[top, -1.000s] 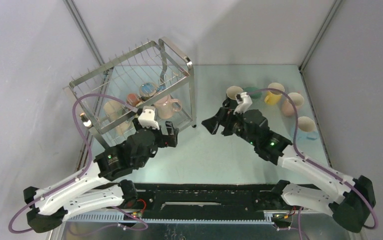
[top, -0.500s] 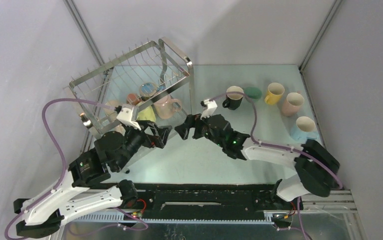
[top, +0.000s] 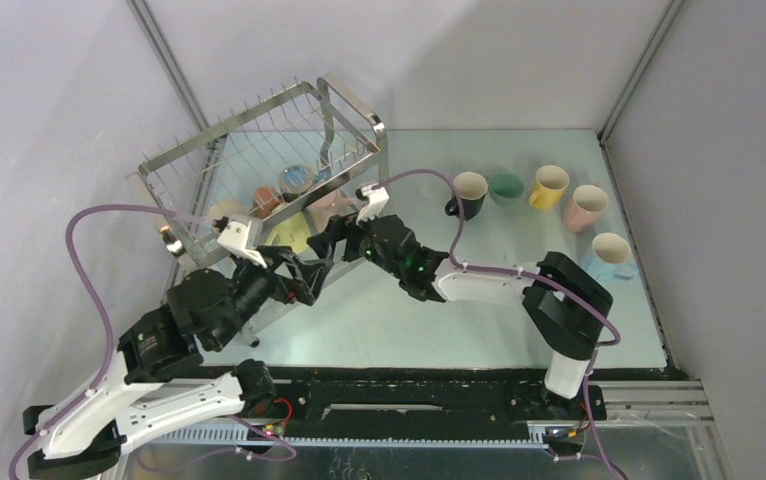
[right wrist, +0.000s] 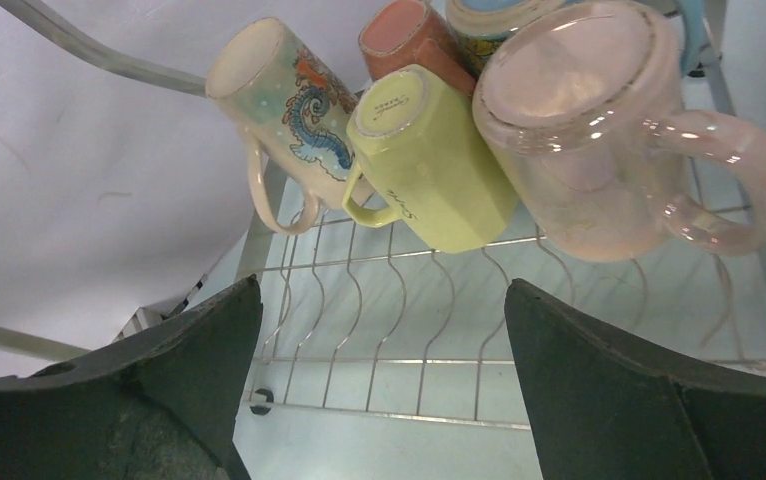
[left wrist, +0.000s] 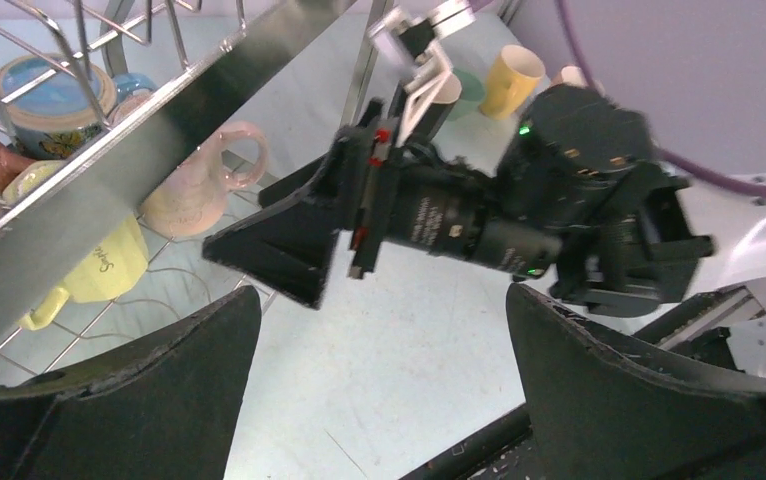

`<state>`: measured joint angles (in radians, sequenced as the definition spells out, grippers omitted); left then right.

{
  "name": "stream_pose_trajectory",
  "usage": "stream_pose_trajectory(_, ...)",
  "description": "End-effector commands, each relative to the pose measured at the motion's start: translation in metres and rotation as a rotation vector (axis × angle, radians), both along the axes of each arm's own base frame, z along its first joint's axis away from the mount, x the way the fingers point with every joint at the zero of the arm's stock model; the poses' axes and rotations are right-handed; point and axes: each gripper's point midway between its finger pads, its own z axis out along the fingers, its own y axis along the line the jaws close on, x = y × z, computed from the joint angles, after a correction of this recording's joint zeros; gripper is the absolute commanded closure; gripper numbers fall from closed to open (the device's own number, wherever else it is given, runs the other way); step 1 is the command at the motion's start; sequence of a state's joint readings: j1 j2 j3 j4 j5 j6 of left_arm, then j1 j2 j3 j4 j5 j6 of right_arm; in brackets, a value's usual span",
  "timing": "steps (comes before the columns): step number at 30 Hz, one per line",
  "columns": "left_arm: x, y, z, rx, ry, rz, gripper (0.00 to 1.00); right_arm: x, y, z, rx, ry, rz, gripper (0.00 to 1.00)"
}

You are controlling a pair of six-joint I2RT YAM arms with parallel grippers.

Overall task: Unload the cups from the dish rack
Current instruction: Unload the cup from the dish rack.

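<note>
Pointing into the lower tier of the large shiny steel wire dish rack (top: 354, 105), your right gripper (right wrist: 380, 291) is hanging with its jaws spread wide and gripping nothing. Just ahead of it, five mugs are sitting bunched together on the lower wire shelf: a glossy pale pink mug (right wrist: 579, 130) with its base toward the camera and its handle to the right, a lime-yellow mug (right wrist: 429, 160) touching it, a cream mug with a blue swirl pattern (right wrist: 279, 100), an orange-red mug (right wrist: 404, 30) and a light blue patterned mug (right wrist: 499, 15) behind them. Your left gripper (left wrist: 381, 295) is hovering just outside the rack's near edge, jaws equally wide and empty, facing the right arm's wrist. Five more cups are standing on the pale green table (top: 439, 320) to the right, well apart from the rack: black (top: 469, 192), green (top: 505, 187), yellow (top: 549, 186), pink (top: 587, 207) and light blue (top: 611, 255).
</note>
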<state>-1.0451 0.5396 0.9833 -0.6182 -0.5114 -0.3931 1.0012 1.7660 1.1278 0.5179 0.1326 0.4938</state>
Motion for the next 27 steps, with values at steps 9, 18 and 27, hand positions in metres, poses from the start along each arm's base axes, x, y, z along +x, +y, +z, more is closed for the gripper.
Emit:
stream_pose_trajectory(9, -0.036, 0.028, 0.078, -0.194, -0.084, -0.097, 0.00, 0.026, 0.059, 0.008, 0.043, -0.159, -0.032, 0.03)
stream_pose_trajectory(18, -0.048, 0.040, 0.103, -0.239, -0.123, -0.131, 0.00, 0.039, 0.087, -0.012, 0.022, -0.299, -0.018, 0.02)
stream_pose_trajectory(27, -0.056, 0.049, 0.115, -0.232, -0.146, -0.148, 0.00, 0.057, 0.107, -0.029, -0.051, -0.332, -0.025, 0.02)
